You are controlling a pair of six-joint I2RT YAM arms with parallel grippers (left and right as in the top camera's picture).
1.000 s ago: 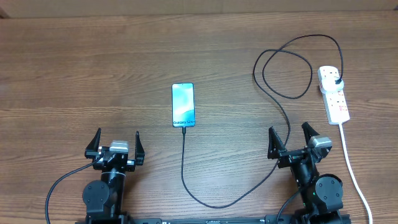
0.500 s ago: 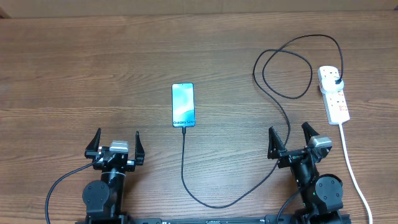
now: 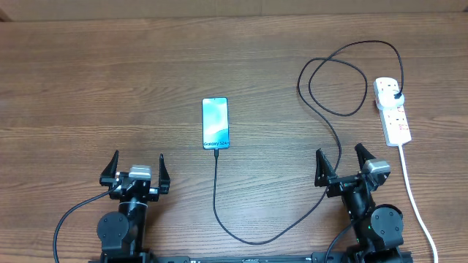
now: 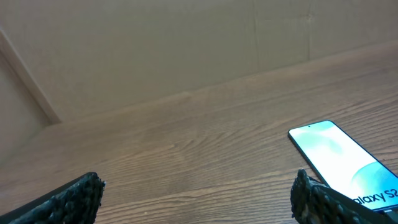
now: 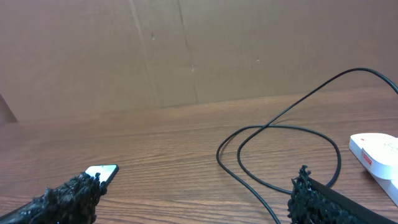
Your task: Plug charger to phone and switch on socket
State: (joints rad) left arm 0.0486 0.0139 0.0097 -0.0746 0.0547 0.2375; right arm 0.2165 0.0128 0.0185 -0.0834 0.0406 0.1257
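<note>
The phone (image 3: 215, 123) lies flat mid-table, light blue screen up, with "Galaxy" text at its near end; it also shows in the left wrist view (image 4: 344, 160) and the right wrist view (image 5: 101, 172). The charger's black cable (image 3: 216, 193) runs from the phone's near end, curves right, loops (image 5: 273, 158) and ends in a white plug (image 3: 397, 96) seated in the socket (image 3: 393, 111), a white power strip at the right. My left gripper (image 3: 137, 169) and right gripper (image 3: 341, 162) are both open and empty, above the table at the near edge.
The socket's thick white cord (image 3: 413, 193) runs toward the near edge, right of my right arm. A cardboard wall (image 5: 199, 50) stands along the table's far side. The wooden table (image 3: 102, 88) stretches left of the phone.
</note>
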